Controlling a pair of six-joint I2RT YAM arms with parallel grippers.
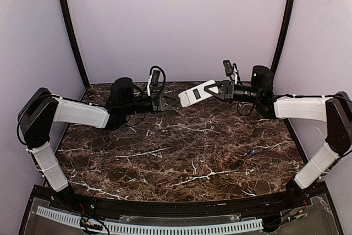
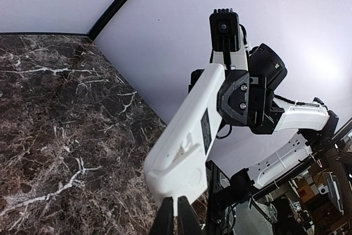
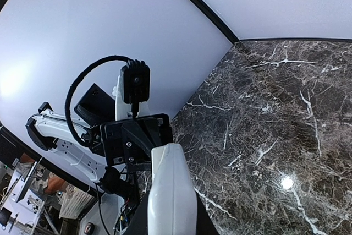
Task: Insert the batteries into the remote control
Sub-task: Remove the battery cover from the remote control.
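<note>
Left wrist: right end effector (image 2: 230, 100) clamps remote control (image 2: 190, 119), recess (image 2: 171, 157) showing; left end effector (image 2: 176, 221) together.

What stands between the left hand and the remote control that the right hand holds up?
Nothing visible does. The left hand points straight at the free end of the remote control, which the right hand grips in the air.

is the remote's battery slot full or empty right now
empty, it seems: the remote shows its back recess uncovered and white inside; a bluish bit, likely batteries, lies on the table
</note>
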